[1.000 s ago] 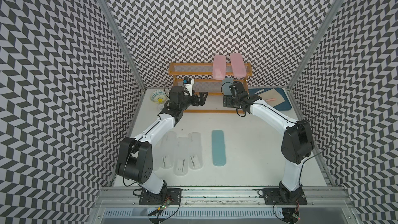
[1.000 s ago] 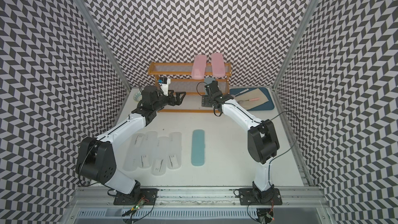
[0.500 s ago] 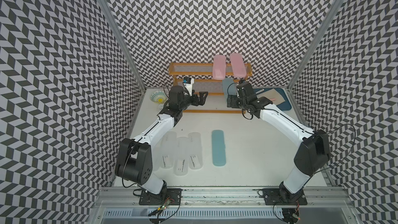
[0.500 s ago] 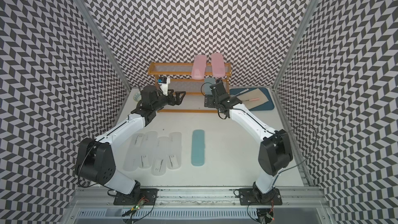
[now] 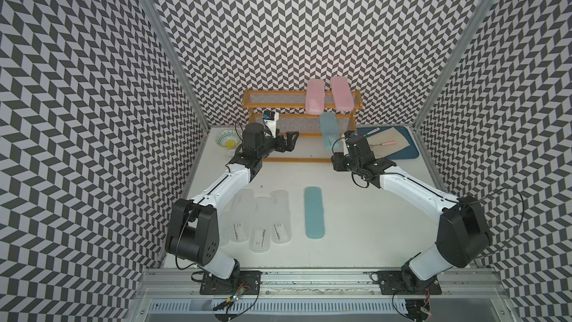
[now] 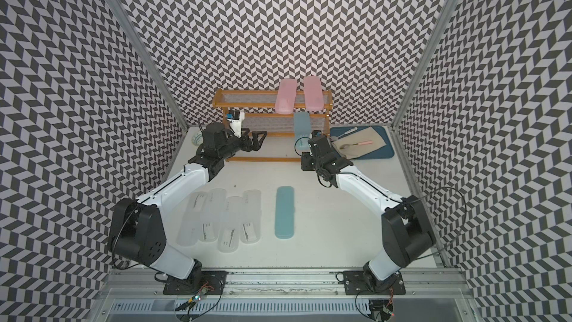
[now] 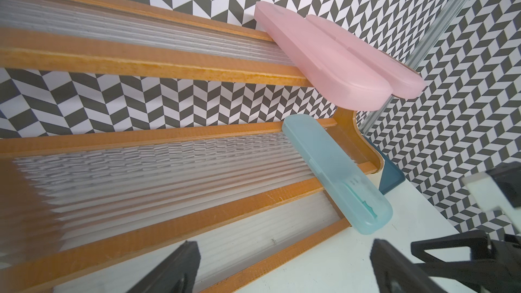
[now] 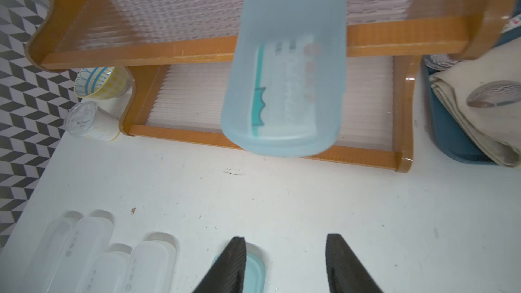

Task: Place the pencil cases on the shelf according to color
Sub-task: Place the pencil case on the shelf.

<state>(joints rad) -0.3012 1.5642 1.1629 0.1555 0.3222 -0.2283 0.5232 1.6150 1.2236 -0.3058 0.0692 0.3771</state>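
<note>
Zigzag black-and-white walls all round, white tabletop [image 5: 356, 212] in the middle. In both top views the shelf [image 5: 272, 107] is seen at the back edge. Two pink cases [image 5: 315, 96] are already parked on its top tier, and one teal case [image 5: 328, 130] is laid on the middle tier, front end hanging over the lowest tier.

Still left on the tabletop: a second teal case [image 5: 314, 213] mid-table and four clear cases [image 5: 262, 224] near the front left corner. So three of eight can be counted as sorted.

In the left wrist view the left gripper [image 7: 284, 245] is held wide open and empty, close to the lower tiers. In the right wrist view the right gripper [image 8: 284, 239] is shown partly open with nothing gripped, the second teal case peeking out behind one finger.
</note>
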